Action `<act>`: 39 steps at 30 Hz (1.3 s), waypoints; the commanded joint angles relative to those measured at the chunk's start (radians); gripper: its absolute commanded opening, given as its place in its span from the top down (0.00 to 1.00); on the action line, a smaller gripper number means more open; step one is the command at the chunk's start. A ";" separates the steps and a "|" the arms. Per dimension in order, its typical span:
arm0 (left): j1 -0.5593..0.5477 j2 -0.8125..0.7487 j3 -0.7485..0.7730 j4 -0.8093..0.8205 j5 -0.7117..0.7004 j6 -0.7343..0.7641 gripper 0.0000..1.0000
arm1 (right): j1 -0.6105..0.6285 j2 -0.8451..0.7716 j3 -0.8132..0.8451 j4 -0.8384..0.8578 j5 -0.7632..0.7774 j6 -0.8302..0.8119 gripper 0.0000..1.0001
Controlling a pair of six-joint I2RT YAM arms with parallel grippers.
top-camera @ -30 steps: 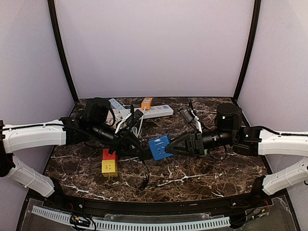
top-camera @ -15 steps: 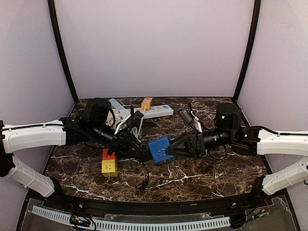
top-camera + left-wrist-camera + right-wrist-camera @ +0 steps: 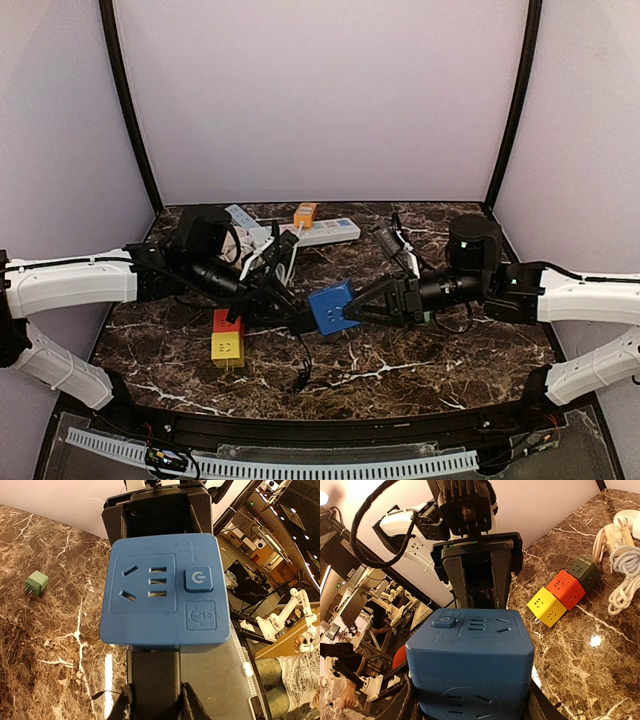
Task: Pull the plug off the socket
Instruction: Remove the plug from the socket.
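Almost nothing has moved in the last second. The blue socket cube (image 3: 331, 307) hangs in the same spot above the middle of the counter (image 3: 400, 370), pinned between the two arms. The left claw (image 3: 298, 318) has closed only a hair tighter. It is nearly shut on the black plug (image 3: 154, 677), whose body butts against one side of the cube. The right claw (image 3: 347, 311) stands about half open, its fingers clamped on the cube from the opposite side. I can see no gap between plug and cube, so I judge the plug is seated as before and the pull has yet to break it free. The grips look set; what remains is for the arms to draw apart along the line of the pins.

A black cable (image 3: 303, 365) dangles from the plug down to the counter near its front edge. The counter is dark brown marble with white veins. A yellow cube (image 3: 227, 348) and a red cube (image 3: 228, 322) sit joined towards the left edge. A white power strip (image 3: 320, 232) and an orange adapter (image 3: 305, 213) lie along the far edge, and a small green adapter (image 3: 37, 582) lies on its own. Pale lilac walls close in three sides; the wrist views catch a busy lab beyond.
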 commanded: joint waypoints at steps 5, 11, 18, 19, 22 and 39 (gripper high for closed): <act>-0.009 -0.025 0.014 -0.057 0.048 0.052 0.99 | -0.028 -0.012 0.023 -0.056 0.095 0.007 1.00; -0.009 -0.023 0.017 -0.066 0.045 0.058 0.99 | -0.028 -0.003 0.018 0.034 -0.083 -0.002 1.00; -0.009 -0.022 0.018 -0.071 0.042 0.062 0.99 | -0.028 0.018 0.025 0.064 -0.191 0.006 1.00; -0.009 -0.022 0.019 -0.072 0.042 0.061 0.99 | -0.028 0.019 0.023 0.071 -0.204 0.007 1.00; -0.008 -0.022 0.020 -0.075 0.040 0.065 0.99 | -0.028 0.020 0.018 0.079 -0.213 0.010 1.00; -0.009 -0.045 0.018 -0.073 0.023 0.068 0.99 | -0.069 -0.024 0.033 -0.181 0.147 0.033 1.00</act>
